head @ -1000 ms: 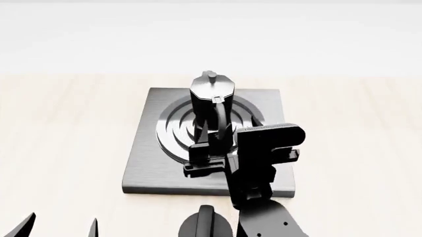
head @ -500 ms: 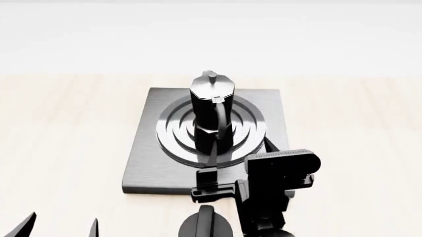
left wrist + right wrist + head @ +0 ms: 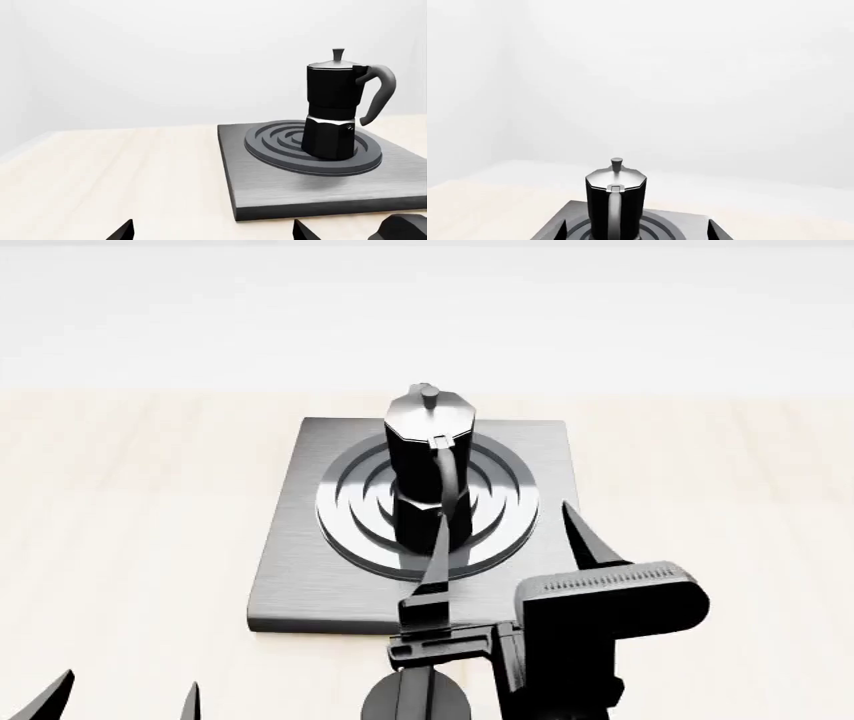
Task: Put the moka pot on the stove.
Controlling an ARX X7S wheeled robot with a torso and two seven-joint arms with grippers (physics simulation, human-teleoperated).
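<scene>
Since the moka pot [image 3: 430, 465] stands upright on the stove's [image 3: 300, 580] ring burner, just beyond the right gripper's [image 3: 511, 552] wide-spread, empty fingers, the task looks done.

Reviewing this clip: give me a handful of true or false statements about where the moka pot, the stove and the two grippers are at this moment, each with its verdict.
1. The moka pot stands upright on the ring burner of the stove. True.
2. The right gripper is clamped on the pot's handle. False: it is open and clear of the pot, on the near side of the stove.
3. The pot's handle points toward the robot in the head view. True.
4. The left gripper is holding the pot. False: only its fingertips show at the lower edge of the head view, far from the pot.
5. The pot lies tipped over beside the stove. False: it is upright on the burner.
</scene>
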